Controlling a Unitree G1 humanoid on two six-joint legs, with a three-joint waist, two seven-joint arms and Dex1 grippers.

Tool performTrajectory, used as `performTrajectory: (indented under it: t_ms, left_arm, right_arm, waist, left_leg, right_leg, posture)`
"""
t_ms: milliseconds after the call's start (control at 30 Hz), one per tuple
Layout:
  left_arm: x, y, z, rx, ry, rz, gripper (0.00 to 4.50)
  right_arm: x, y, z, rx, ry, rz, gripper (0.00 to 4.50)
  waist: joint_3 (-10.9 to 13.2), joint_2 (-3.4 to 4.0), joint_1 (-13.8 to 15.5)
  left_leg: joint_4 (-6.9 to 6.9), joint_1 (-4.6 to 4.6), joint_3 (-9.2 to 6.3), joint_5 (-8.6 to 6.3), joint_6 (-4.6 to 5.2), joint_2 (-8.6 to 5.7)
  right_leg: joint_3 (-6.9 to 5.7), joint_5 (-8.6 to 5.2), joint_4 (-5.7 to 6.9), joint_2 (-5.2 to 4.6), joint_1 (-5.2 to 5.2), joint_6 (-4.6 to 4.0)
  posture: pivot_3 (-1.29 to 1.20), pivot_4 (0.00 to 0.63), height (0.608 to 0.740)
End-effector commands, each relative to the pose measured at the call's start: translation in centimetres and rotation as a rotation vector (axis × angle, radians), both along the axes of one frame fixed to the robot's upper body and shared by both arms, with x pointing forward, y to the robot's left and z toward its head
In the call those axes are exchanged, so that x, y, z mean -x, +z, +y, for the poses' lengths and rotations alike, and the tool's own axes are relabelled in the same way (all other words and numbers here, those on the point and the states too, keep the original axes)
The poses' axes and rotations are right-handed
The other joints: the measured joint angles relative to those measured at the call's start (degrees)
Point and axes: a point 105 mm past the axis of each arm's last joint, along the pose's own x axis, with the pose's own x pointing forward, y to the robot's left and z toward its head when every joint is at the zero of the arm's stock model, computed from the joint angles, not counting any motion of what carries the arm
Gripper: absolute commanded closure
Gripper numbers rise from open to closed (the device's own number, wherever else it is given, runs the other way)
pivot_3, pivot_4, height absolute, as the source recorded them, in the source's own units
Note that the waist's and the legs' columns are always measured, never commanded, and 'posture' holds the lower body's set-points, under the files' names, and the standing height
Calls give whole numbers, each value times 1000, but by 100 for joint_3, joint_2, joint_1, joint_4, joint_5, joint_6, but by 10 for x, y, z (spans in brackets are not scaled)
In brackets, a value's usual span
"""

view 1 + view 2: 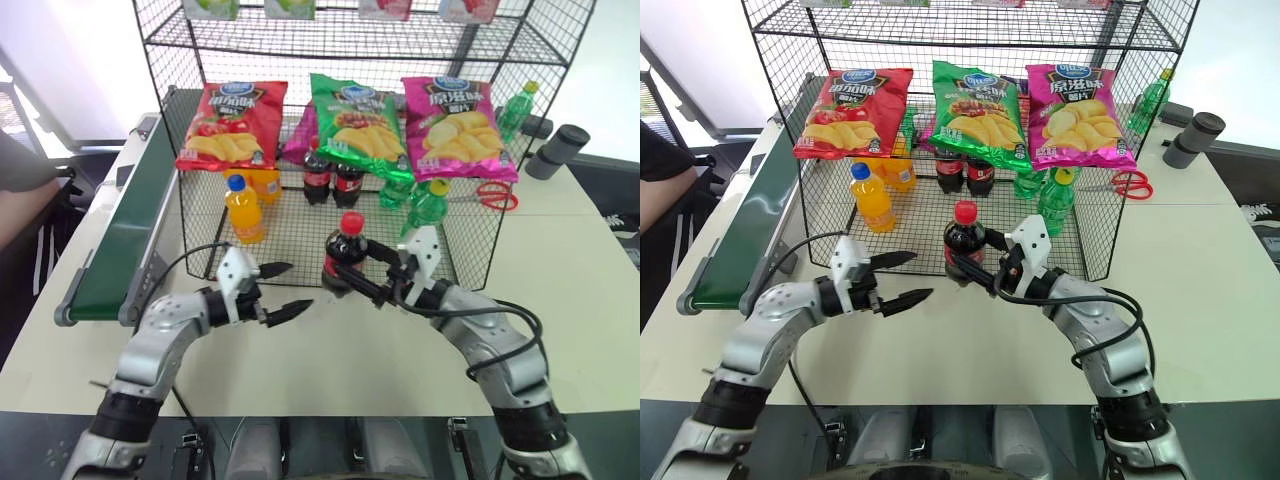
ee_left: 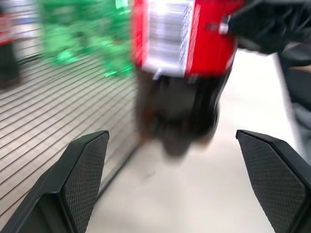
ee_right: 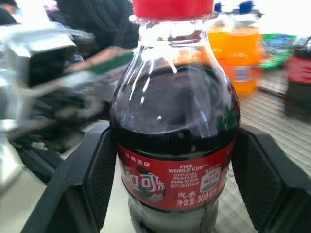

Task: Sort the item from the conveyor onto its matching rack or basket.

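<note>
Right gripper [image 1: 352, 281]: clenching the cola bottle [image 1: 345, 255] by its labelled body, holding it upright.
Cola bottle: sitting just in front of the black wire rack [image 1: 470, 232], above the white table [image 1: 560, 300].
Left gripper [image 1: 284, 291]: released, fingers spread, standing just beside the bottle.
Conveyor [image 1: 125, 235]: running along the robot's left.

Three crisp bags, red [image 1: 231, 125], green [image 1: 358, 122], pink [image 1: 458, 126]; three dark cola bottles with red caps [image 1: 345, 257]; two orange soda bottles [image 1: 244, 210]; one pair of red scissors [image 1: 489, 196].
</note>
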Motion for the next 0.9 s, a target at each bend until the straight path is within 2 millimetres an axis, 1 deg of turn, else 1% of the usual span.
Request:
performTrajectory:
  t_ms: [33, 167, 267, 400, 533, 700, 767, 800, 833, 900]
  left_arm:
    - [-8, 20, 22, 41, 169, -141, 38]
    - [-3, 20, 27, 51, 225, -174, 38]
    - [-1, 19, 29, 58, 248, -173, 38]
    - [7, 17, 28, 54, 253, -167, 38]
    - [11, 16, 28, 51, 260, -164, 38]
    - [11, 16, 28, 48, 267, -164, 38]
    - [10, 16, 28, 52, 271, -163, 0]
    - [10, 17, 27, 54, 272, -162, 0]
    - [9, 17, 27, 55, 273, -162, 0]
    - [7, 18, 27, 54, 276, -158, 0]
  right_arm:
    - [-25, 9, 0, -6, -127, -112, 1611]
    - [-54, -2, 2, 23, -240, -142, 1611]
    - [-67, -5, 5, 10, -283, -155, 1611]
    - [-88, -7, 13, 1, -339, -164, 1611]
    - [-99, -14, 17, -6, -356, -137, 1611]
    - [-100, -18, 21, -49, -319, -103, 1611]
    - [-99, -17, 20, -55, -311, -101, 588]
    - [-98, -17, 19, -56, -311, -102, 204]
    - [-97, -16, 16, -54, -319, -112, 54]
    - [-92, -13, 7, -38, -326, -147, 54]
  waist:
    - [0, 0, 4]
    - [0, 0, 10]
    - [0, 1, 4]
    - [1, 2, -23]
    - [1, 3, -27]
    - [1, 3, -27]
    - [1, 4, -27]
    - [0, 4, -28]
    - [0, 4, -28]
    - [0, 5, -22]
  left_leg:
    - [0, 0, 0, 0, 0, 0]
    - [0, 1, 3, 1, -1, -1]
    - [0, 0, 6, 0, -1, -2]
    - [-1, 1, 8, 1, -2, -2]
    - [-2, 3, 8, 1, -2, -1]
    - [-2, 3, 9, 1, -3, -2]
    - [-2, 4, 9, 1, -3, -1]
    - [-2, 4, 9, 1, -3, -2]
    - [-2, 5, 9, 1, -3, -1]
    - [-2, 5, 9, 1, -3, -1]
  right_leg:
    - [0, 0, 2, -3, -1, 0]
    - [0, 0, 7, -11, -2, 0]
    - [0, 0, 6, -16, -3, 0]
    - [0, 0, 8, -20, -3, 0]
    - [1, 0, 14, -21, -5, 0]
    - [1, 0, 15, -25, -5, 0]
    - [1, 0, 16, -26, -4, 0]
    - [1, 1, 17, -26, -4, -1]
    - [1, 1, 17, -27, -4, -1]
    - [1, 1, 18, -28, -4, -1]
  posture:
    - [0, 150, 740]
    - [0, 150, 740]
    - [0, 150, 740]
    - [0, 150, 740]
    - [0, 150, 740]
    - [0, 150, 740]
    - [0, 150, 740]
    - [0, 150, 740]
    - [0, 150, 740]
    - [0, 150, 740]
